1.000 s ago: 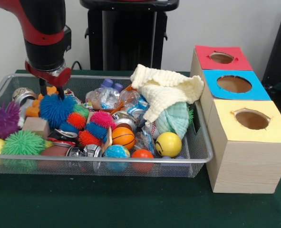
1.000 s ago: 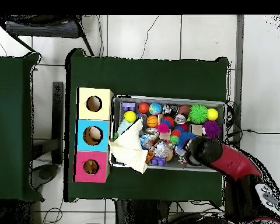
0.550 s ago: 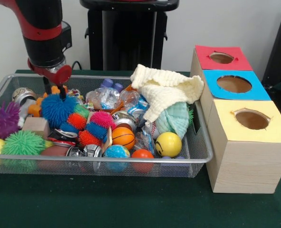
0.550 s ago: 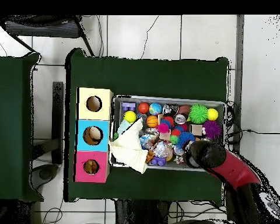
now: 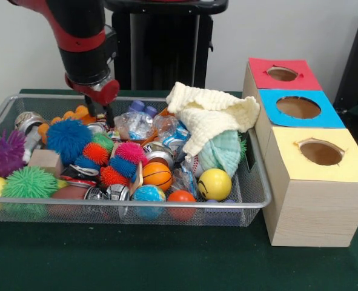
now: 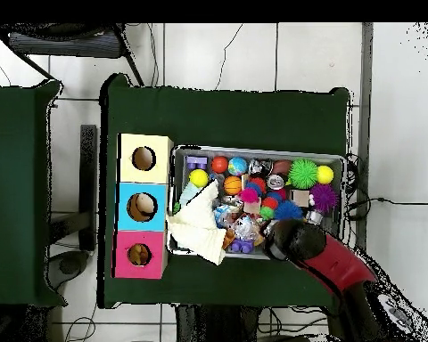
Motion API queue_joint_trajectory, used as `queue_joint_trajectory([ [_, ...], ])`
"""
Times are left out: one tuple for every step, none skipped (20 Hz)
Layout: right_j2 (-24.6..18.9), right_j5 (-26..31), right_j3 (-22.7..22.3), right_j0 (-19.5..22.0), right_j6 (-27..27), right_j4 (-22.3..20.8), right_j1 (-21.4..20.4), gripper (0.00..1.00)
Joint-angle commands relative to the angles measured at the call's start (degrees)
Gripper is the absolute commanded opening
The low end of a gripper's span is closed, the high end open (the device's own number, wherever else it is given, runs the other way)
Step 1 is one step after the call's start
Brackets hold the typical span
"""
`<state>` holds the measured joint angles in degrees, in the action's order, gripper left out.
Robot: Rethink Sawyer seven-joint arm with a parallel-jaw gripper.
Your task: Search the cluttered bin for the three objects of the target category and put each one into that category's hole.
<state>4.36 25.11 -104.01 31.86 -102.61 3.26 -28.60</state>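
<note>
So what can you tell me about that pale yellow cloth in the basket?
The pale yellow cloth looks soft and knitted, with a ribbed or waffled texture. It lies crumpled and heaped at the end of the wire mesh bin nearest the wooden box, draped over a mint-green cloth and crinkly plastic wrappers, one corner reaching over the bin's rim towards the box.

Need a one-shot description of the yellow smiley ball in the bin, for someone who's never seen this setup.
Start at the wire mesh bin in the front view and go to its end nearest the wooden three-hole box. Just below the draped cream knitted cloth sits a smooth yellow ball with a black smiley face. The small orange basketball beside it is lined, and the other yellow ball lies at the opposite end.
</note>
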Motion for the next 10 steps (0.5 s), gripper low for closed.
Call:
queue_joint_trajectory([
  [-8.59, -1.23, -7.37, -1.23, -9.98, 3.87, 2.59, 1.0],
  [-8.88, -1.8, -7.37, -1.12, -9.92, 4.03, 2.94, 1.0],
  [-9.21, -2.29, -7.99, -1.3, -10.13, 4.27, 2.72, 1.0],
  [-9.32, -2.52, -8.17, -1.37, -10.26, 4.55, 2.79, 1.0],
  [-9.43, -3.02, -8.7, -1.59, -10.54, 4.76, 2.51, 1.0],
  [-9.5, -3.46, -8.8, -1.68, -10.61, 4.89, 2.59, 1.0],
  [-9.73, -4.29, -8.68, -1.67, -10.67, 5.01, 2.95, 1.0],
  [-9.97, -5.39, -8.39, -1.54, -10.57, 4.97, 3.62, 1.0],
  [-10.17, -6.3, -8.22, -1.61, -10.67, 4.97, 4.18, 1.0],
  [-10.23, -7.34, -7.65, -1.59, -10.63, 4.85, 5.05, 1.0],
])
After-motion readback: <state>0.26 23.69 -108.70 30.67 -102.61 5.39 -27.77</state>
